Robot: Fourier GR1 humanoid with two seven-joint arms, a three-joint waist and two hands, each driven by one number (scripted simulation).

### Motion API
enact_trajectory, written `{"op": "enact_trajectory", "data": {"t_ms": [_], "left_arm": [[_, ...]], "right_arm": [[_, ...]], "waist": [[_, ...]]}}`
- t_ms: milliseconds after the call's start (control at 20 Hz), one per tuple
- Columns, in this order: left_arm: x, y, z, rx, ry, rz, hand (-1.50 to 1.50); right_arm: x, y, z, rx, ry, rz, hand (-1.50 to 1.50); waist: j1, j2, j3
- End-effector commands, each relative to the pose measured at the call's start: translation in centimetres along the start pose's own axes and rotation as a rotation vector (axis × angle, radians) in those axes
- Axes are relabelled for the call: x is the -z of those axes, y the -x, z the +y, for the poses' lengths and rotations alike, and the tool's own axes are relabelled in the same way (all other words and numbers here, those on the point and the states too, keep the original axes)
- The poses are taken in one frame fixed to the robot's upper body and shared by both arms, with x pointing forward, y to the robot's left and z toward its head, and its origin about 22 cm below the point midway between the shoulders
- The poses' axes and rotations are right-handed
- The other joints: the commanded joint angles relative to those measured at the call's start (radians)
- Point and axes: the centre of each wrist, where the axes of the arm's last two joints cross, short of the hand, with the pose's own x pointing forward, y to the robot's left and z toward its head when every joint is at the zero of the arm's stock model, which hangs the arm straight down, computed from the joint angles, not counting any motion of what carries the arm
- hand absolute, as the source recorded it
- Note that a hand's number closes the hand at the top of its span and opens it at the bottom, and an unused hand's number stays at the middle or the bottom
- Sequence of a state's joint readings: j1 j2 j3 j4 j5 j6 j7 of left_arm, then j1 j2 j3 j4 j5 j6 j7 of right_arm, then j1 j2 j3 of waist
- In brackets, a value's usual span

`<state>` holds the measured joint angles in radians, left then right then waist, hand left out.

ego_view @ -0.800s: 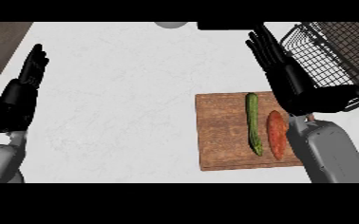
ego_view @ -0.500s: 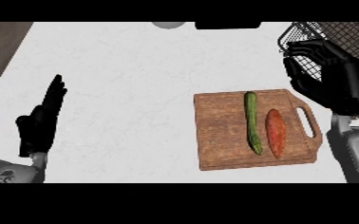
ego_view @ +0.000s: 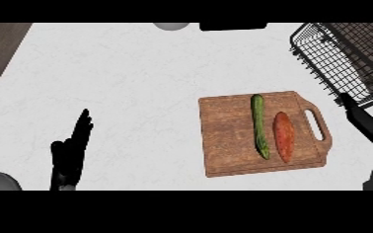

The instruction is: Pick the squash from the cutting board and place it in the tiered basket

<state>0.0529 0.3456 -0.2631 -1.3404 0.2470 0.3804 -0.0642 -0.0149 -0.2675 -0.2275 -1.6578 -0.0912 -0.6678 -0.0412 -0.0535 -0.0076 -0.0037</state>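
squash (ego_view: 258, 125) beside one orange vegetable (ego_view: 283, 136) on one cutting board (ego_view: 226, 143)

A brown wood-grain cutting board (ego_view: 233, 138) carries a long dark-green squash (ego_view: 259, 126) and an orange-red vegetable (ego_view: 283, 136) on a white, faintly marbled counter (ego_view: 131, 79). A tiered basket (ego_view: 336, 59) of black wire mesh shows its grid pattern at upper right. The left hand (ego_view: 71, 153) is black, as is the right hand (ego_view: 358, 116). A brown strip (ego_view: 10, 37) edges the counter's far left.
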Motion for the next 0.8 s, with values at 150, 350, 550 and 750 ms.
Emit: {"op": "enact_trajectory", "data": {"t_ms": [150,350,550,750], "left_arm": [[-0.9,0.6,-3.0,0.001,0.035,0.02,0.0],[-0.1,0.0,-2.3,-0.004,0.045,0.023,0.0],[-1.1,0.0,-2.0,0.007,0.074,-0.001,0.0],[0.1,-1.3,-4.5,0.004,0.075,-0.013,0.0]], "right_arm": [[-5.3,-1.5,-4.0,-0.202,-0.144,0.168,-1.5],[-6.5,-1.7,-5.1,-0.436,-0.346,0.29,-1.5],[-6.3,-3.4,-4.9,-0.679,-0.407,0.306,-1.5],[-6.3,-6.4,-3.7,-0.863,-0.401,0.331,-1.5]], "waist": [[0.032,0.004,-0.001],[0.04,0.01,-0.004],[0.077,0.012,-0.004],[0.061,0.014,-0.004]]}}
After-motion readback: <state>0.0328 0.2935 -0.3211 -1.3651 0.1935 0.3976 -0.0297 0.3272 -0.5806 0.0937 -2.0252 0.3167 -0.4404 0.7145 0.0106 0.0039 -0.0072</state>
